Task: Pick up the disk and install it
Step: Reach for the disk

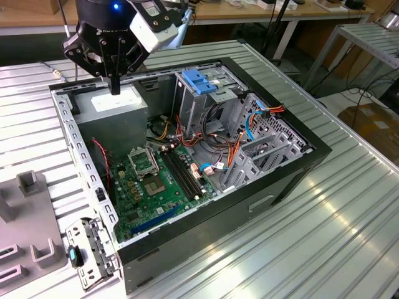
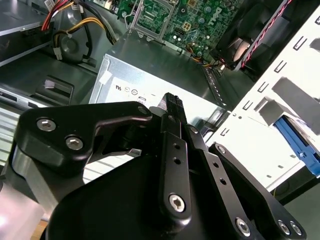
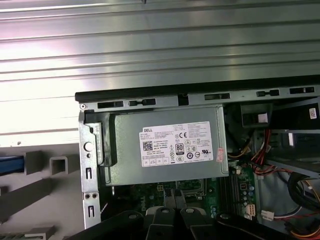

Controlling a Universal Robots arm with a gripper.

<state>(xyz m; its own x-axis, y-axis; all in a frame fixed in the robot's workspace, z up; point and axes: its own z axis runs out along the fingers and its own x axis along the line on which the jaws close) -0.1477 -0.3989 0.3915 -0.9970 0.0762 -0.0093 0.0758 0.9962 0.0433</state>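
Slatted table (image 1: 324, 243), one open computer case (image 1: 262, 200), one gripper (image 1: 115, 91), jaws together

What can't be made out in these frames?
- Blue strip on the grey fixture, first wrist view: cut off by the picture's edge, and too little shows to identify it.
- Drive cage, exterior view: its inside is hidden under the blue latch and behind its own walls, so it is unclear whether it is occupied.
- Power supply, second wrist view: its label is largely hidden behind the gripper.
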